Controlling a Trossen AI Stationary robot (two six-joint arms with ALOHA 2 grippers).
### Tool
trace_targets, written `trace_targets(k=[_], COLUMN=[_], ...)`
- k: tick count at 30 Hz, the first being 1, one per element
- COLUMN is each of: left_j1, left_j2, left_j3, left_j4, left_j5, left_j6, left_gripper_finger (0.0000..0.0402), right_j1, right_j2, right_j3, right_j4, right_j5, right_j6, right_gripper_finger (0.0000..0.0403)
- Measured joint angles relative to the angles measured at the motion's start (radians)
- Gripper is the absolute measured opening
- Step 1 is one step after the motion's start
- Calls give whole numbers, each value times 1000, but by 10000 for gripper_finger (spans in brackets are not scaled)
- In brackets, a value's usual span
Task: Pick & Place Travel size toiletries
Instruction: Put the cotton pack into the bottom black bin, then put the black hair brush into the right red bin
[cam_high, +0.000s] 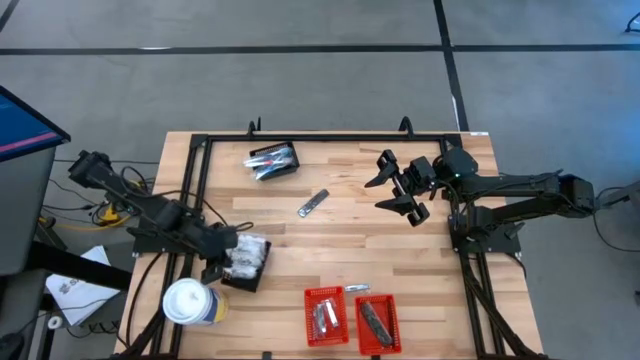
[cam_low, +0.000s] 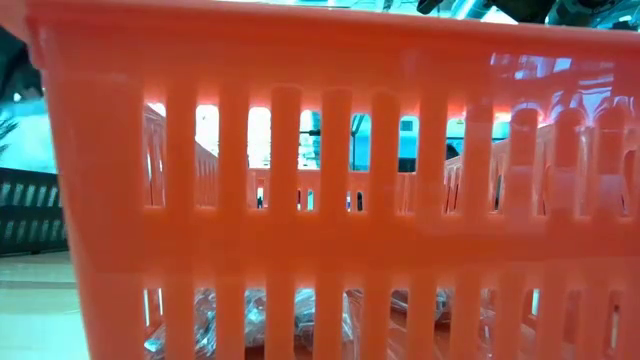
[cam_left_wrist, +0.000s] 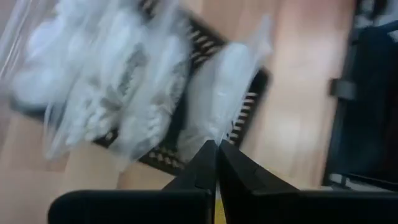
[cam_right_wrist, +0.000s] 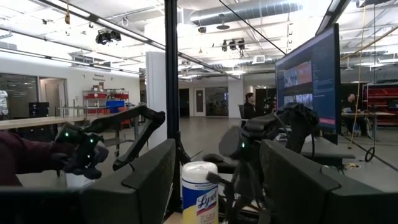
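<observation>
1. High view: the left gripper (cam_high: 222, 262) is clenched right at the black basket (cam_high: 250, 262) stuffed with white clear-wrapped packets (cam_high: 248, 255), near-left on the table (cam_high: 340, 250). Whether it has actually pinched a packet, can't tell. The right gripper (cam_high: 398, 186) hangs spread wide and empty over the far right. A lone silvery tube (cam_high: 313, 203) lies mid-table, its long axis slanting far-right to near-left, just left of the right claw, so I'd say that arm is closer to it. Count: two black baskets (the other (cam_high: 273, 161) far-centre with blue-and-white wrapped packs), two red baskets (cam_high: 350, 320) near-centre, one white-lidded wipes canister.
2. Low view: just a red basket wall (cam_low: 330, 240), silvery sachets (cam_low: 300, 320) behind the slots.
3. Left wrist view: fingertips (cam_left_wrist: 214, 163) pressed together against the packets (cam_left_wrist: 217, 93).
4. Right wrist view: the room, the wipes canister and the other arm; no toiletries.
</observation>
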Motion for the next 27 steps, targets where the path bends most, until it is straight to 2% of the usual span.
trace_targets(k=[5,16,22,27], left_j1=[0,0,0,0], left_j2=[0,0,-2,-10], left_j3=[-61,-67,-67,-66], left_j4=[9,41,39,41], left_j5=[-27,-66,-59,-25], left_j6=[-7,-65,-176,-189], left_gripper_finger=[0,21,69,118], right_j1=[0,-1,-1,-1], right_j2=[0,0,0,0], right_j3=[0,0,0,0], right_j4=[0,0,0,0], right_j5=[0,0,0,0], right_j6=[0,0,0,0], right_gripper_finger=[230,230,230,230])
